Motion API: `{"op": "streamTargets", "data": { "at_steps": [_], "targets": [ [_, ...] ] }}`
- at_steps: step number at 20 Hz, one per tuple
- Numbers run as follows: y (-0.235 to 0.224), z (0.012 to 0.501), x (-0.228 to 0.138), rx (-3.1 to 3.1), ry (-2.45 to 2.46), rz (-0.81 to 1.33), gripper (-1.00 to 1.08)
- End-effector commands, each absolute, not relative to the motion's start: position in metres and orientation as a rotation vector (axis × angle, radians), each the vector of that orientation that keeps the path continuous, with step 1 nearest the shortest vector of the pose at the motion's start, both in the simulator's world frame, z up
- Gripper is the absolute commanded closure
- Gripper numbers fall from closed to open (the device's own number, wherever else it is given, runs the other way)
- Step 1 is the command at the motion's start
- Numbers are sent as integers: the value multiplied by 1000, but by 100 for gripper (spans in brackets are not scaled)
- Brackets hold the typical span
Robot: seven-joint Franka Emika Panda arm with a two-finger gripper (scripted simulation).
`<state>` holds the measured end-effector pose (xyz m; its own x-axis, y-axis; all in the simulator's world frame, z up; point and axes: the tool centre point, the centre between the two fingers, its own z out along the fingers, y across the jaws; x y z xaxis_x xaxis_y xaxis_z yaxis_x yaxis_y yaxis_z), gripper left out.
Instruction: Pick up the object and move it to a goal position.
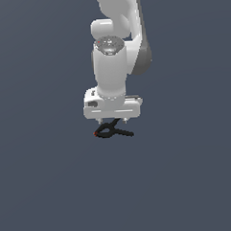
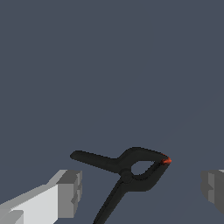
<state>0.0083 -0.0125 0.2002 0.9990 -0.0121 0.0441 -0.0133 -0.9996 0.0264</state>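
Below my wrist, on the flat grey tabletop, lies the small black clamp, right under my tool. My tool's fingers stand wide apart, one on each side of the clamp, and neither touches it. The wrist view shows the clamp in the gap between them: two thin handles splay out from a looped middle, and a tiny red tip sits at the far end of the loop. In the exterior view that red tip points toward the exterior view's left, with the handles trailing to the right.
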Motion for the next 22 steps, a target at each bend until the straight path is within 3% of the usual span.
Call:
{"op": "streamTargets", "data": {
  "at_steps": [1, 22],
  "targets": [
    [-12, 200, 8, 3114, -20, 68, -60],
    [-29, 189, 7, 3119, -181, 77, -60]
  ]
}}
